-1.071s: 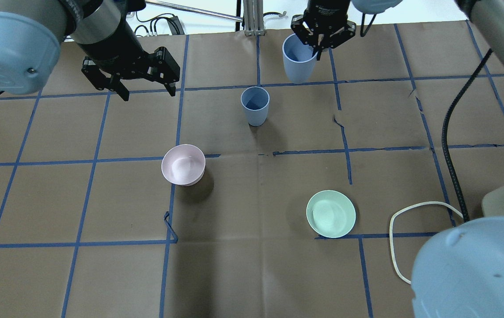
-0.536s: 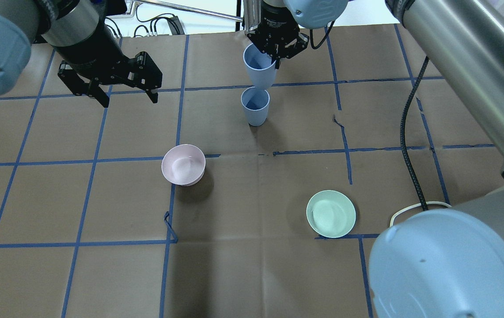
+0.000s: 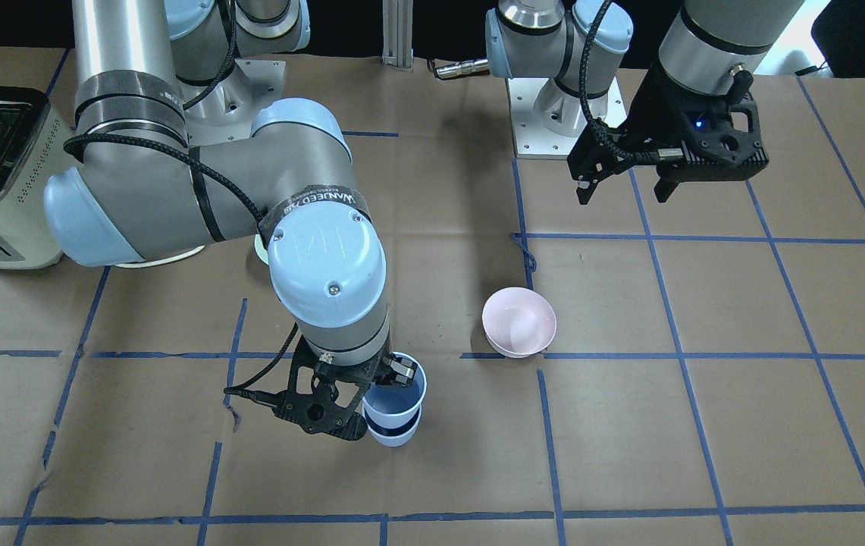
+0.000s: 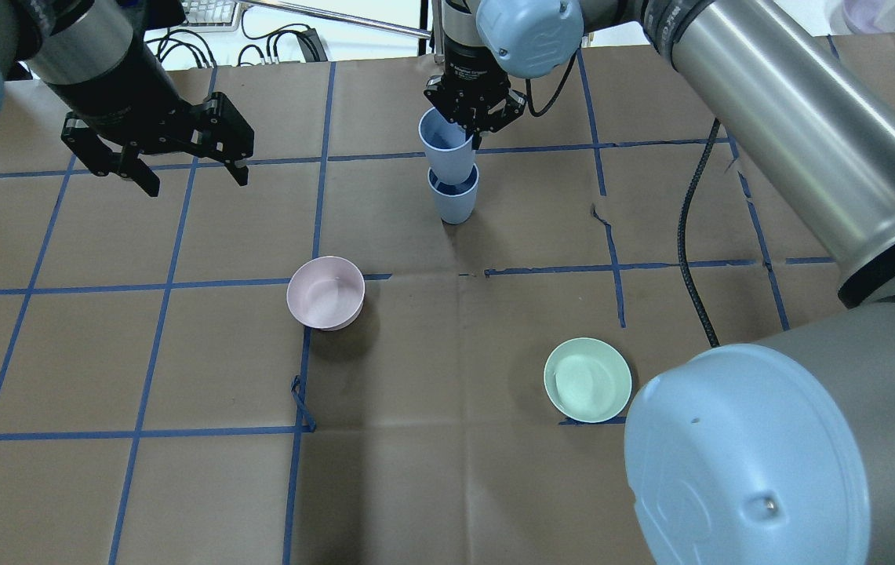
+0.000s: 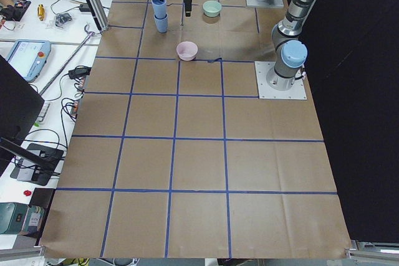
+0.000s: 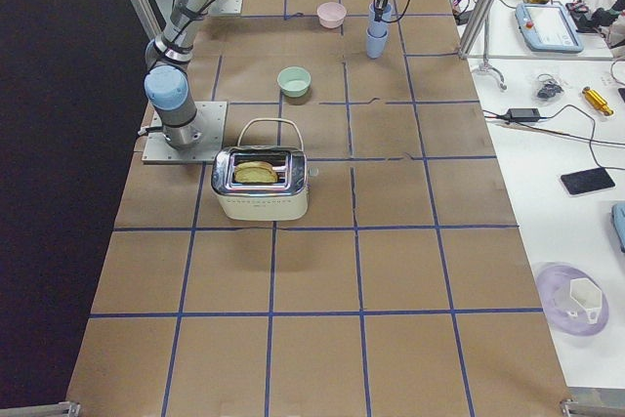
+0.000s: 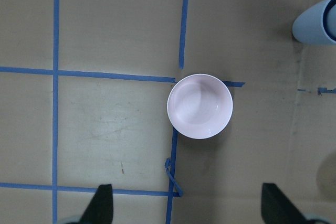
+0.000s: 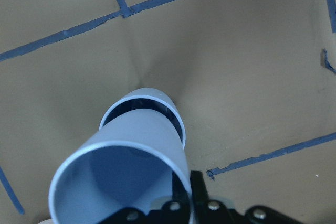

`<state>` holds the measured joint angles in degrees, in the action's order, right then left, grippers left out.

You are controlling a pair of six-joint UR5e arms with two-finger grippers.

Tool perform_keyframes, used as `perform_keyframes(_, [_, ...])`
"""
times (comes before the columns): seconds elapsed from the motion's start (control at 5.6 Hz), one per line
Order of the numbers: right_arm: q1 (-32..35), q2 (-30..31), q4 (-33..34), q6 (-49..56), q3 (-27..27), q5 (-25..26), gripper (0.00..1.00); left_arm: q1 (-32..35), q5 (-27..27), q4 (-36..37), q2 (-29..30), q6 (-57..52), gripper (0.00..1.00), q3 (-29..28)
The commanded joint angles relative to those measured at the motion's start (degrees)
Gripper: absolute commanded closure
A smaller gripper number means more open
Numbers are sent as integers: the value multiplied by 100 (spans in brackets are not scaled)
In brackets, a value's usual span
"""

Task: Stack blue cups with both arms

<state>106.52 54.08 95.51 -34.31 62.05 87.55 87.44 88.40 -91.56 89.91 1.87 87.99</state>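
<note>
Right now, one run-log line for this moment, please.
right gripper: shut on upper cup | its base in lower cup | left gripper: open, empty

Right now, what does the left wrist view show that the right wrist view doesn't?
Left wrist only: the pink bowl, upright, ahead of the open left gripper. Right wrist only: the right gripper pinching the upper blue cup by its rim, base entering the lower blue cup. Both: the blue-taped table and some blue cup.
</note>
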Motion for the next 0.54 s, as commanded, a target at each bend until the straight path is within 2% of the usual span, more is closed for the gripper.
perform_keyframes(0.0, [0, -169, 317, 4, 62, -1, 91, 9, 10, -19, -8, 6, 1, 8])
perform_keyframes(0.18, [-9, -179, 380, 30, 53, 8, 38, 9, 28, -20, -8, -37, 1, 16])
perform_keyframes(0.36, [-44, -127, 467, 56, 1, -27, 1, 18, 46, -28, 9, -264, 1, 16])
